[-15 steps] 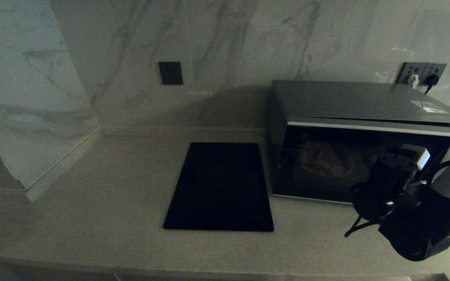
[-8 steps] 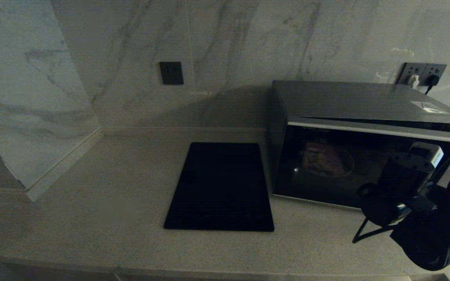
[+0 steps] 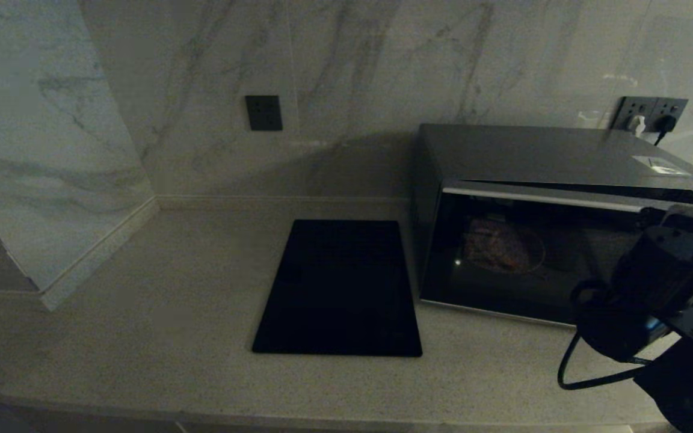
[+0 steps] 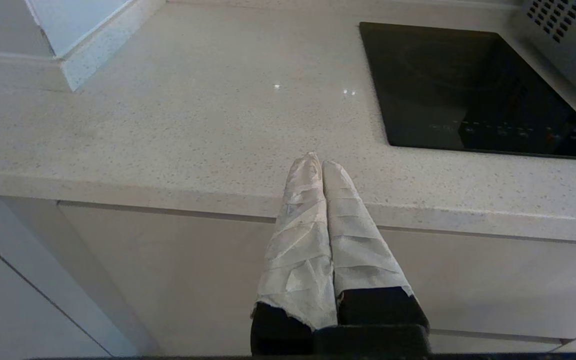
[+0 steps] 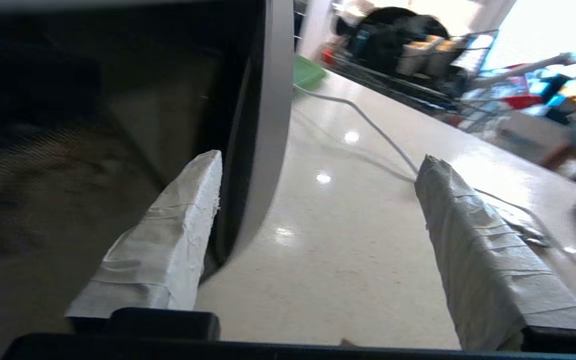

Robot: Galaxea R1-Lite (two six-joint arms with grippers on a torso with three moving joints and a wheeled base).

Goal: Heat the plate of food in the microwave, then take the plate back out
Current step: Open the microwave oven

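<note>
The dark grey microwave (image 3: 539,156) stands at the counter's right, its black glass door (image 3: 533,252) slightly ajar on the right side. Through the glass the plate of food (image 3: 503,249) shows dimly inside. My right gripper (image 3: 690,219) is open at the door's right edge. In the right wrist view the curved silver door trim (image 5: 268,125) lies between the fingers of the right gripper (image 5: 320,157), close beside one taped finger (image 5: 183,225). My left gripper (image 4: 318,162) is shut and empty, parked low in front of the counter edge.
A flat black slab (image 3: 340,288) lies on the counter left of the microwave. A wall socket with plugs (image 3: 650,114) sits behind it, and a white cable (image 5: 368,125) runs over the counter to its right. A marble wall corner (image 3: 52,180) juts out at the left.
My right arm has moved to the right and toward me, and the microwave door has swung a little further ajar with it. The left arm has not moved.
</note>
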